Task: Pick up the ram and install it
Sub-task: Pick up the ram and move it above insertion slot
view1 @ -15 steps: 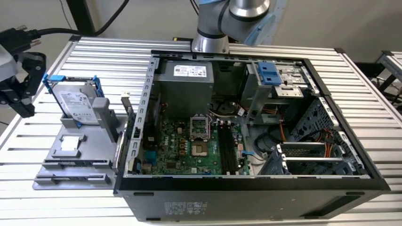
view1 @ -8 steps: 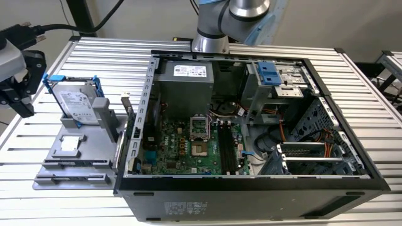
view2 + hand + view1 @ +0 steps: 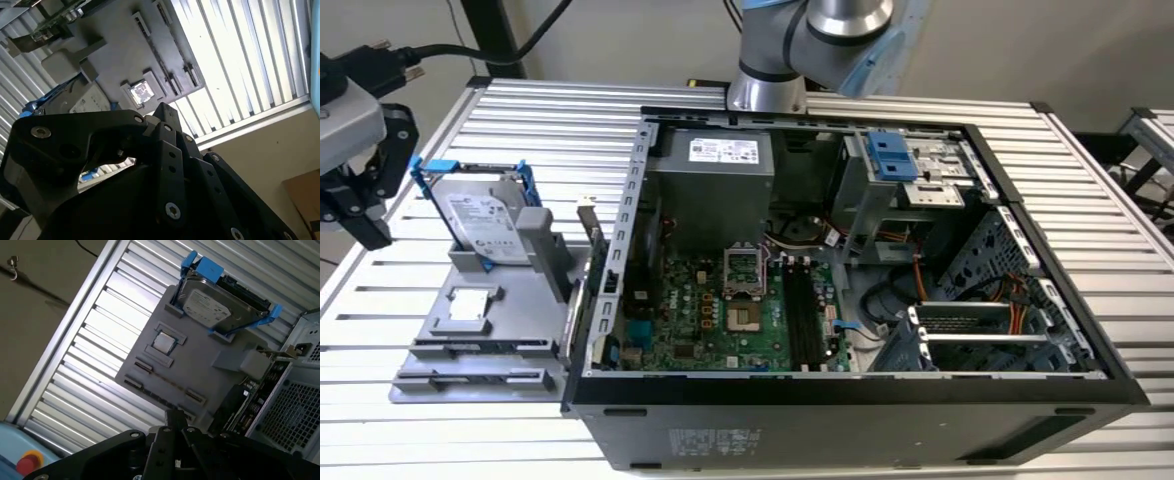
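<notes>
Slatted metal table (image 3: 1101, 175): grey fixture tray (image 3: 210, 367) staging parts beside open computer case (image 3: 854, 405), within reach; gripper (image 3: 175, 421) hovering near tray, closed and empty.

Soft, even light falls from above in the exterior view, so the ribbed desk (image 3: 1094, 210) looks pale and bright. Inside the case (image 3: 747, 300) it is dimmer, with dark corners under the metal walls. In the second wrist view the desk slats glare almost white, the tray (image 3: 125, 55) looks dull grey beside them, and the black gripper (image 3: 162, 111) stays dark with a faint shine on its screws. In the first wrist view the slats glare too, and the drive (image 3: 207, 305) has a pale sheen.
</notes>
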Motion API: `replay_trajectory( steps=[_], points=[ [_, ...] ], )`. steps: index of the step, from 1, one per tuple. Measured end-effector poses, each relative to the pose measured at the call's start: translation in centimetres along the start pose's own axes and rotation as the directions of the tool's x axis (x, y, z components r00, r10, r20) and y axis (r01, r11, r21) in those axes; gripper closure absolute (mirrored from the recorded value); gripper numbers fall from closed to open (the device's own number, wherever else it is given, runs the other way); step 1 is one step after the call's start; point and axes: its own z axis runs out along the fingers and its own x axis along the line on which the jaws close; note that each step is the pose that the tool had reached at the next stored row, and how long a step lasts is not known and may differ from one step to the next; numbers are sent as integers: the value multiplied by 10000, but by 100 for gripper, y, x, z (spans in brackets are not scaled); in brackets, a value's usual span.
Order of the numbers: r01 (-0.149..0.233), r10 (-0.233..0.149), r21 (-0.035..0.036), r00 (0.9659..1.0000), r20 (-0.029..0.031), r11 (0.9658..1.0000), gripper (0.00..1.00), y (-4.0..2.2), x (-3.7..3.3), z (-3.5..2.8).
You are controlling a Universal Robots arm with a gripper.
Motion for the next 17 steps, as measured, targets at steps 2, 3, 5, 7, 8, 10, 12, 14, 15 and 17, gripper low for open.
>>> replay_trajectory(
  steps=[2, 3, 5, 7, 8, 10, 12, 14, 15, 17],
  points=[
    [191, -191, -6, 9998, -10, 9998, 100, 0, 0, 0],
    [284, -284, -10, 9996, -15, 9996, 100, 1, 1, 0],
    [475, -475, -16, 9989, -25, 9989, 100, 1, 2, 0],
    [656, -656, -22, 9978, -35, 9978, 100, 1, 2, -1],
    [746, -746, -26, 9972, -39, 9972, 100, 2, 3, -1],
    [928, -928, -32, 9957, -48, 9957, 100, 2, 4, -1],
    [1101, -1101, -39, 9939, -56, 9939, 100, 3, 5, 0],
    [1268, -1268, -46, 9919, -64, 9919, 100, 3, 6, 0],
    [1355, -1355, -49, 9908, -68, 9908, 100, 4, 6, 0],
    [1513, -1514, -56, 9884, -76, 9885, 100, 4, 7, 0]
  ],
)
